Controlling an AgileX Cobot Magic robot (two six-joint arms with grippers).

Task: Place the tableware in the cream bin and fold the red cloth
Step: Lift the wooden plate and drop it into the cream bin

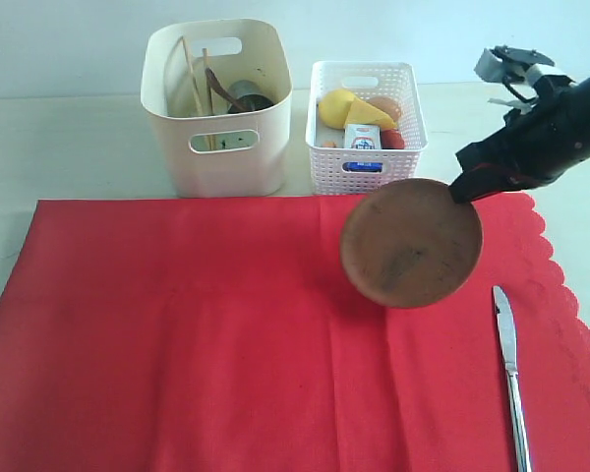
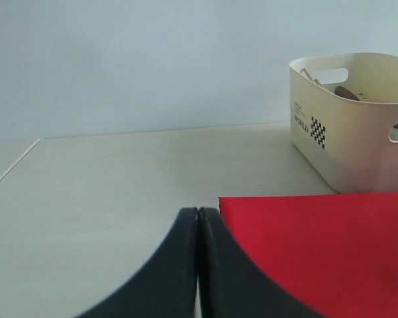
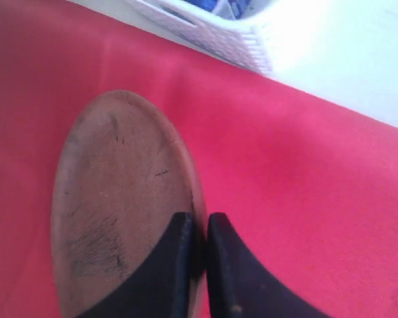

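1. On the table's right side, the right gripper pinches the rim of the one brown plate between nearly shut jaws. It holds the plate tilted, face toward the room, over the red cloth and just in front of the basket.
2. That arm reaches in from the right and slopes down to the plate, with its wrist wiring uppermost.
3. One knife lies flat on the cloth near the scalloped edge, apart from the plate.
4. Two containers stand side by side behind the cloth. The cream bin, on the left, holds two chopsticks, one spoon and one steel cup. The white basket holds a lemon, a carton and other food.
5. The left gripper has its jaws pressed together on nothing. It hovers well above bare tabletop beside a corner of the cloth, with the cream bin beyond.
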